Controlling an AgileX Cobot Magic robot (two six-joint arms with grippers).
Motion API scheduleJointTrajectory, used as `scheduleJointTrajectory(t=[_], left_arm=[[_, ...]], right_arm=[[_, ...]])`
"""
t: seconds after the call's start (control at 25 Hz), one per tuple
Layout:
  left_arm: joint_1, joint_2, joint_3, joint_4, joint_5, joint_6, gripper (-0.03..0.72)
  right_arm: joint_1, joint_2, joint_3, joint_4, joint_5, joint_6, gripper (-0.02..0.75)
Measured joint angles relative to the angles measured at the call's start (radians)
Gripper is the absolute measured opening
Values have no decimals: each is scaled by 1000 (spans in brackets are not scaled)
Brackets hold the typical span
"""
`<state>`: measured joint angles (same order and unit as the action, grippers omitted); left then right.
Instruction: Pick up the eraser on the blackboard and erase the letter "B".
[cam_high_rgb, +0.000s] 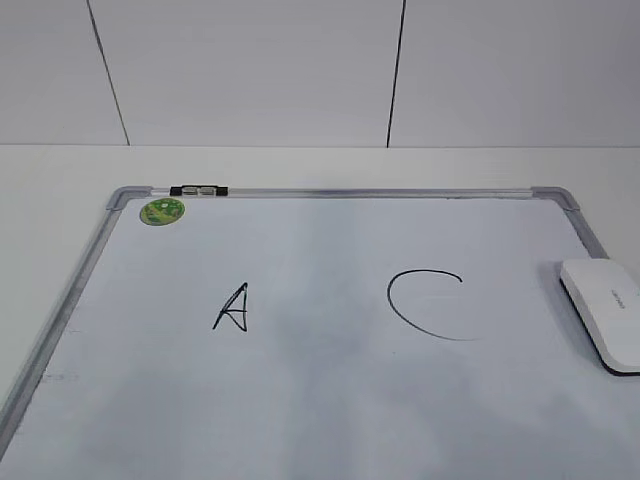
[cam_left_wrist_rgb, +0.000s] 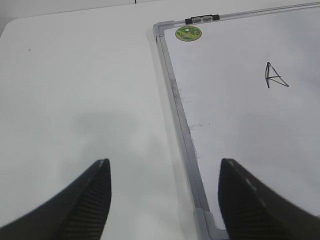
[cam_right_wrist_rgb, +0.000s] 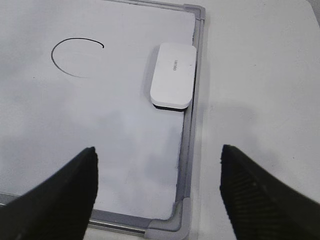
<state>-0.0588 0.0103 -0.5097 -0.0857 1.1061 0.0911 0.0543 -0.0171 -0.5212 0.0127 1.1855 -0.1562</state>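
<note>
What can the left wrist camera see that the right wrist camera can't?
Only the left wrist view shows the letter A, the round green sticker and the black clip on the top frame, seen past the open left gripper.

Only the right wrist view shows the eraser lying by the right frame, and the letter C, past the open right gripper.

Both show the blackboard, really a white board with a grey frame, on the white table. No letter B appears in either.
</note>
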Motion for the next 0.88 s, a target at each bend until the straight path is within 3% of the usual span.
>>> scheduleJointTrajectory(t=[0.88], left_arm=[[0, 0, 0, 0, 0, -9, 487]], right_arm=[[0, 0, 20, -88, -30, 156, 594]])
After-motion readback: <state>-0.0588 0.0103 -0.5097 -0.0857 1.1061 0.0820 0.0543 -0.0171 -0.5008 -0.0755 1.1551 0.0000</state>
